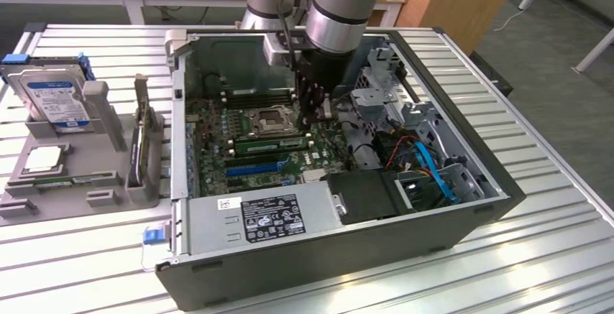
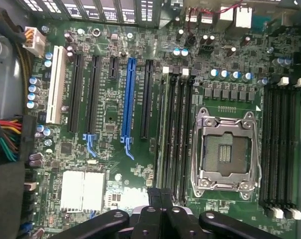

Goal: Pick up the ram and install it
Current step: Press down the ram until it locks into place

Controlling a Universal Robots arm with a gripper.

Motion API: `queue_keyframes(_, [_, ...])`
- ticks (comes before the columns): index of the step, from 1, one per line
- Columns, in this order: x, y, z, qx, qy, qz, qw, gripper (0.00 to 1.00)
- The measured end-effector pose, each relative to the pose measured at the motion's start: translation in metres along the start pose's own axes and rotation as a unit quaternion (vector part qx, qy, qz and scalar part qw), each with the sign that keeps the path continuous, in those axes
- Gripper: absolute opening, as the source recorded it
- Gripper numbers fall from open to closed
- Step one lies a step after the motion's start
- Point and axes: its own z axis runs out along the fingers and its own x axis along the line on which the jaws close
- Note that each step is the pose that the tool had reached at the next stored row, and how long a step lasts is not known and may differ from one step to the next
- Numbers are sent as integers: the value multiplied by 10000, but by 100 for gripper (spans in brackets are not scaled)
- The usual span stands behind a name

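A green ram stick (image 1: 273, 142) stands on edge in a memory slot just in front of the empty CPU socket (image 1: 267, 121) inside the open computer case (image 1: 364, 256). My gripper (image 1: 320, 113) reaches down into the case over the end of that stick at the exterior view's right. In the wrist view its black fingers (image 2: 160, 191) are shut together with nothing between them, right above the row of memory slots (image 2: 176, 134) beside the socket (image 2: 225, 152). A second green ram stick (image 1: 60, 182) stands on edge in the grey fixture on the exterior view's left.
The grey fixture (image 1: 106, 123) also holds a blue-labelled hard drive (image 1: 57, 98) and a square silver CPU chip (image 1: 43, 157). Inside the case are a power supply (image 1: 264, 217), orange and blue cables (image 1: 432, 170) and a drive cage (image 1: 384, 77). The slatted table (image 1: 537, 256) surrounds the case.
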Motion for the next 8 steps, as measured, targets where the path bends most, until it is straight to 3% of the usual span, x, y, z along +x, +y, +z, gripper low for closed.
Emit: queue_keyframes(8, [5, -24, 143, 5, 2, 0, 10000, 11])
